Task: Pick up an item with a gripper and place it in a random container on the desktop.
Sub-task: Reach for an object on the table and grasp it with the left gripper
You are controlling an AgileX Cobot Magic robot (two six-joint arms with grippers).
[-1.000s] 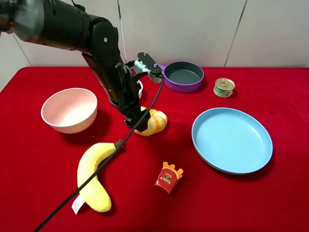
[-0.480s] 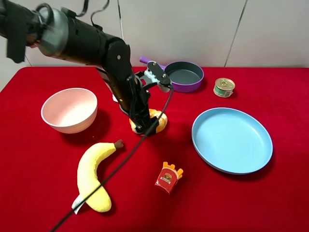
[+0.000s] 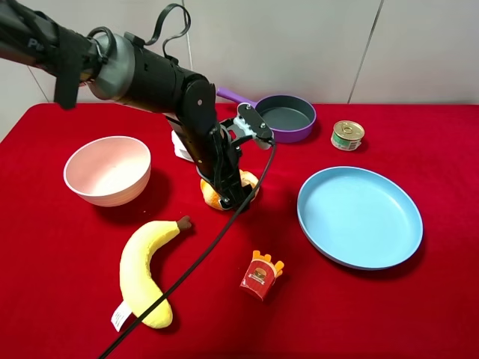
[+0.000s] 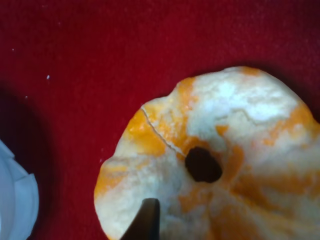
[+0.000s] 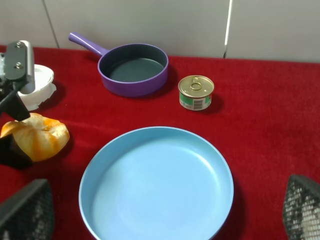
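Over the last second our left pincer [image 3: 230,193] has dropped onto the toy bread roll [image 3: 212,197], which lies on the red surface [image 3: 337,314] directly beneath its wide-spread jaws, not yet pinched, with the pale pink bowl [image 3: 112,196] on this arm's side.

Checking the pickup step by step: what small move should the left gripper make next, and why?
Probably close the jaws: the left gripper is down over the bread roll, jaws open, and the roll lies on the red cloth, apparently not yet gripped.
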